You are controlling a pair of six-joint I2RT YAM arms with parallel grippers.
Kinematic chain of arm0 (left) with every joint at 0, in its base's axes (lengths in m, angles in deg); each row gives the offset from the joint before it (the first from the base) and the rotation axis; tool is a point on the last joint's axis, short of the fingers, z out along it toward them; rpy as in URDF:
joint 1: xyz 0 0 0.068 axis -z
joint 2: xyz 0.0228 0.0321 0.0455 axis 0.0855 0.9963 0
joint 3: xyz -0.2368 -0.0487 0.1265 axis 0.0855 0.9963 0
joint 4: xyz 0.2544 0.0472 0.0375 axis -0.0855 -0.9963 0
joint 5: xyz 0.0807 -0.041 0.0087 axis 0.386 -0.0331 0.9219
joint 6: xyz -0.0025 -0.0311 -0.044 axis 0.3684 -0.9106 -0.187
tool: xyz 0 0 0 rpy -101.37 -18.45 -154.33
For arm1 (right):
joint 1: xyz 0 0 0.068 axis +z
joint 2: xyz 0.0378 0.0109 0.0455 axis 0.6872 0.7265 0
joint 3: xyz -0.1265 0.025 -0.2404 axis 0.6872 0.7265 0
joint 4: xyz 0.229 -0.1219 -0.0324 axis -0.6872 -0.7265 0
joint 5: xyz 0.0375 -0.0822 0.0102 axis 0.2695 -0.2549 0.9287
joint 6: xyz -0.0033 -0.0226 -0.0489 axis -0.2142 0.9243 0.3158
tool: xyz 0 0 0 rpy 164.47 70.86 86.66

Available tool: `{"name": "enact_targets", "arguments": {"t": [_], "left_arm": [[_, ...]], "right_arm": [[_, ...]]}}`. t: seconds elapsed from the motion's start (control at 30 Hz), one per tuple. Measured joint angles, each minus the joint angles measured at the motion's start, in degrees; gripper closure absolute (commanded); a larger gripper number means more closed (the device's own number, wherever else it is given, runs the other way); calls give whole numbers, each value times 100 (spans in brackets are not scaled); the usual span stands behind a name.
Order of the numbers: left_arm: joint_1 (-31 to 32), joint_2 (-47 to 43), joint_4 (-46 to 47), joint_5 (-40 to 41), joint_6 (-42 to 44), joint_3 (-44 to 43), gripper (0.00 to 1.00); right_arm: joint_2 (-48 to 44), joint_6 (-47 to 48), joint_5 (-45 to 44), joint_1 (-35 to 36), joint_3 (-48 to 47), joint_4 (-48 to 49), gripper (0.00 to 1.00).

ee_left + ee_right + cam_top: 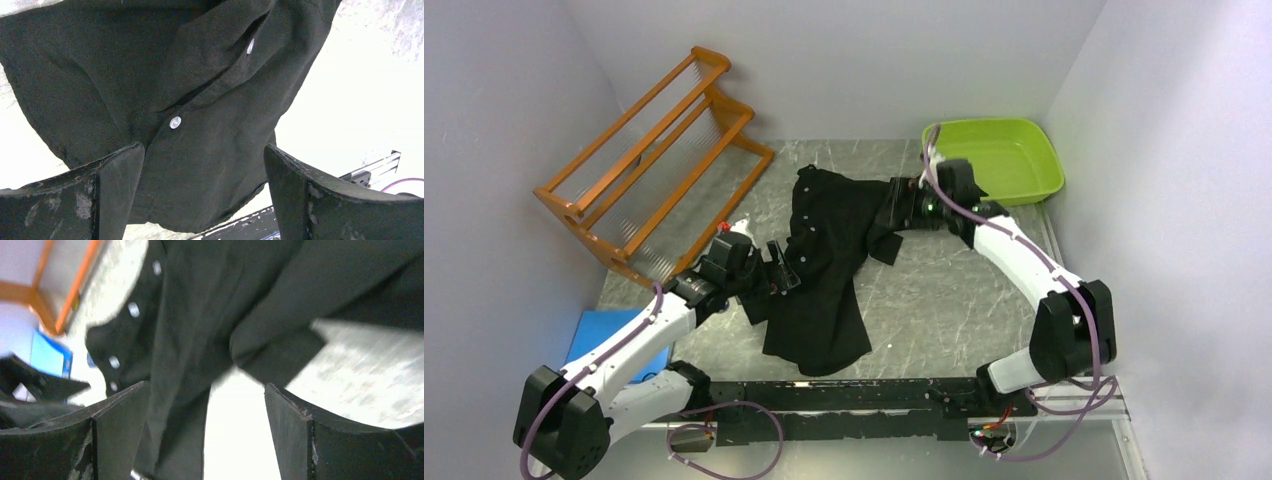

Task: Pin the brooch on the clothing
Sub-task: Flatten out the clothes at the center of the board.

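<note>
My left gripper [202, 150] stands wide, its dark, scuffed fingers [115, 185] well apart with nothing between them. It hangs over the button edge of the shirt [125, 65]. My right gripper [205, 387] is spread just as wide and grips nothing. From above it sits at the shirt's upper right corner, where a flap of cloth sticks out; whether it touches the cloth I cannot tell.

The shirt lies in the middle of the table [944, 300] between my two arms. It is loosely spread out, running from the far side toward my bases. It is matte black with a fine woven grain, creased into soft folds and overlapping flaps. Small round pale buttons [175, 122] run in a line along one folded edge, glossy against the dull fabric.

The table top is grey stone-patterned with pale veins. An orange wooden rack [654, 160] with thin rods stands at the far left, and a smooth lime-green plastic tray [1024, 190] with rounded corners sits at the far right.
</note>
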Motion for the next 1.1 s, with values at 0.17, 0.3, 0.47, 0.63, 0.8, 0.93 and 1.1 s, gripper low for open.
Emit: {"name": "enact_targets", "arguments": {"t": [0.17,0.3,0.47,0.63,0.8,0.93,1.1], "left_arm": [[0,7,9,2,-101,24,5],[0,-7,35,2,-151,164,5],[-9,-7,37,2,-219,219,5],[-11,-28,44,0,-273,225,5],[-11,-111,74,2,-282,282,5],[-11,-114,90,2,-280,282,5],[-11,-116,81,7,-278,282,5]], "right_arm": [[-557,-190,601,323,1803,-35,26],[-981,-487,1073,632,2723,-7,34],[-1093,-828,1449,984,3303,247,45],[-964,-1169,1582,1333,3770,601,50],[-629,-1460,1598,1714,4039,970,55],[-352,-1633,1622,1915,4087,1235,57],[0,-1803,1775,2048,4065,1781,61]]}}
